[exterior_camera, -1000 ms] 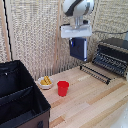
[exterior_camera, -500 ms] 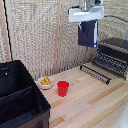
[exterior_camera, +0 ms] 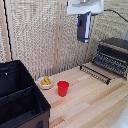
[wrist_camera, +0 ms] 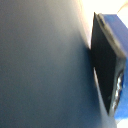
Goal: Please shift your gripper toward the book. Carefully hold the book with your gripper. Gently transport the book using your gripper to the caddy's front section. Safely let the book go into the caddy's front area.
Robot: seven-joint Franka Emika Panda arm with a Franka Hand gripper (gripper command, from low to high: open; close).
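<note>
Tool closed on the dark blue book, which hangs upright high above the desk; black caddy well apart, at the exterior view's left

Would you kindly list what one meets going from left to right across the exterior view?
Caddy → bowl → red cup → book held up by the gripper → toaster oven.

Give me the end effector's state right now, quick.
End effector: shut on the book, which hangs raised high above the table.
</note>
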